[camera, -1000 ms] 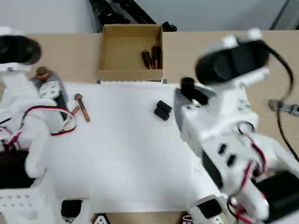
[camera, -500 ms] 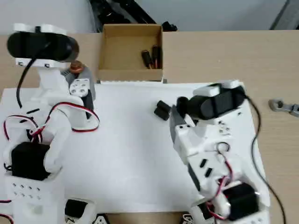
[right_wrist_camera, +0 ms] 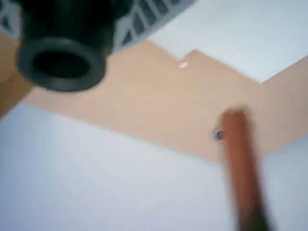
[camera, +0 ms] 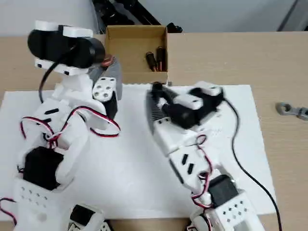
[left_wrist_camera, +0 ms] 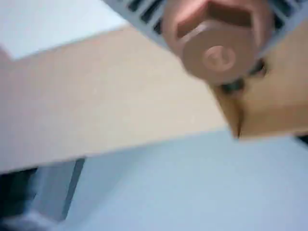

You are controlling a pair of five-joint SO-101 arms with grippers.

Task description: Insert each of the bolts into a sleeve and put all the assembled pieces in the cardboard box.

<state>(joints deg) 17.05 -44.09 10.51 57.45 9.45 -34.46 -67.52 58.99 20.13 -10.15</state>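
Observation:
My left gripper (camera: 108,64) is shut on a copper bolt (camera: 106,60) just off the left front corner of the cardboard box (camera: 115,53). The bolt's hex head (left_wrist_camera: 219,44) faces the left wrist camera. My right gripper (camera: 157,91) is shut on a black sleeve (camera: 156,87) beside the box's front right corner, with the sleeve's open bore (right_wrist_camera: 61,61) facing the right wrist camera. The bolt's shank (right_wrist_camera: 242,159) stands farther off in the right wrist view. Two assembled pieces (camera: 156,58) lie inside the box.
A white mat (camera: 137,144) covers the wooden table (camera: 216,53) under both arms. A small metal tool (camera: 290,110) lies on the wood at the far right. Dark equipment sits behind the box at the table's back edge.
The left arm carried the bolt rightward up to the box's left corner. The right arm swung left with the sleeve toward the box front, so the two grippers are now closer together.

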